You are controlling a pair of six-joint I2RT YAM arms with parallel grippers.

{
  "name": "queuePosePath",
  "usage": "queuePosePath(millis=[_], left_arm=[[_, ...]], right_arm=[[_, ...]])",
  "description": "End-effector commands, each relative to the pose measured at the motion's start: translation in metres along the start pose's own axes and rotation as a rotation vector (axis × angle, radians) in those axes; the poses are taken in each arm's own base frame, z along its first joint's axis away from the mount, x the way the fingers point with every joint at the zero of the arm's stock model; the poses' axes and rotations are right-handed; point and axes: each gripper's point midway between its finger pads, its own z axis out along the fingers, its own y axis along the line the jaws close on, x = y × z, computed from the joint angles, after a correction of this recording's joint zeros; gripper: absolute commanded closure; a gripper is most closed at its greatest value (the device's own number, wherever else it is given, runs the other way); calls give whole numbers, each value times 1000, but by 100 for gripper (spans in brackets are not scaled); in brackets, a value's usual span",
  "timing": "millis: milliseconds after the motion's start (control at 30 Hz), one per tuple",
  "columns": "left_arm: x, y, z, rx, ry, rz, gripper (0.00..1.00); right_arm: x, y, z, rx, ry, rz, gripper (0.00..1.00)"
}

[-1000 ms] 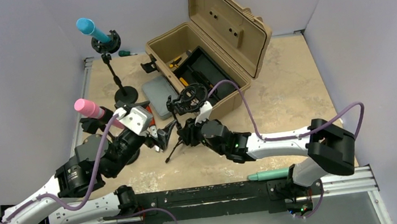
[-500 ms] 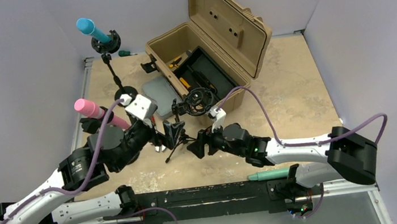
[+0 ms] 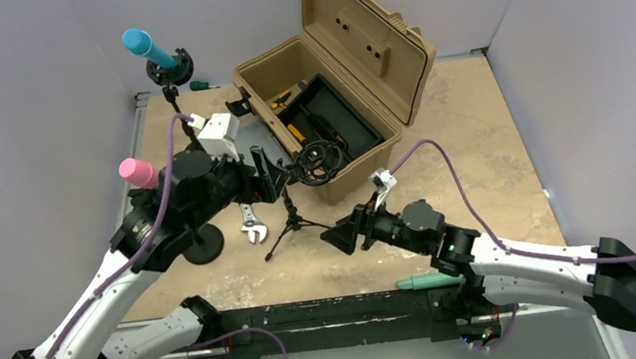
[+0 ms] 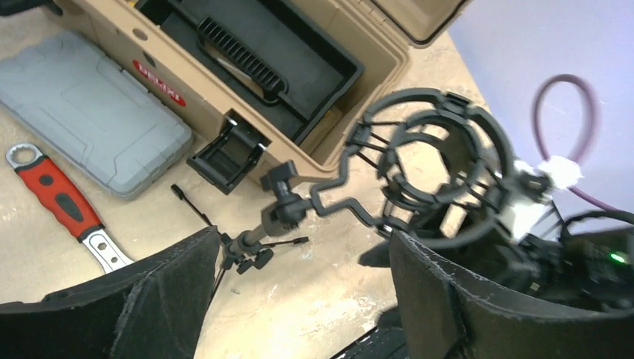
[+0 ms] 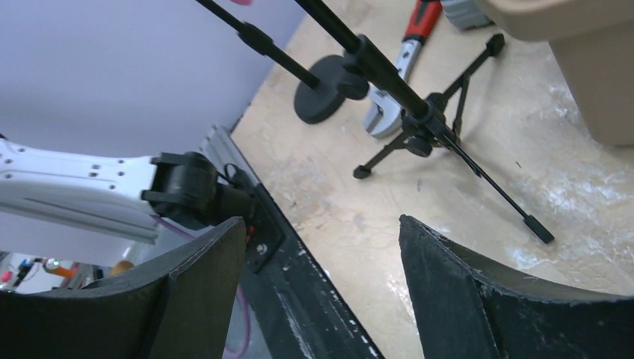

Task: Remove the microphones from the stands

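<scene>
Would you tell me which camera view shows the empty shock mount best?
Left wrist: the shock mount is close, with its rings and cords clear. Top external shows it small; right wrist shows only the tripod stand.

I count 3 microphones: blue mic (image 3: 138, 44), pink mic (image 3: 138, 172), teal mic (image 3: 427, 280). 3 stands: tall round-base stand (image 3: 174, 105), short round-base stand (image 3: 202, 245), tripod stand (image 3: 292, 224). 1 toolbox (image 3: 364, 27), 1 grey case (image 4: 90, 123), 1 wrench (image 3: 251, 224).

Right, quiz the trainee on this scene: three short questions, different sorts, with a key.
1. True or false: the shock mount on the tripod stand holds a microphone.
2. The teal microphone lies: A in the shock mount; B beside the black rail; C on the tripod stand.
3. What colour is the handle of the wrench?
Key: 1 false; 2 B; 3 red.
</scene>
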Motion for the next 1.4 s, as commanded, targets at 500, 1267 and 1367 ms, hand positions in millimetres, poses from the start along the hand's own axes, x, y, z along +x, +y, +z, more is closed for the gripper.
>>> queuePosePath(millis=[500, 1267, 1367], left_arm=[[70, 56, 62, -137, 152, -103, 50], [120, 82, 38, -178, 182, -116, 53], [90, 72, 23, -152, 120, -80, 42]], right_arm=[[-18, -5, -28, 64, -56, 17, 27], [-22, 8, 0, 41, -20, -22, 28], [-23, 7, 2, 44, -20, -27, 28]])
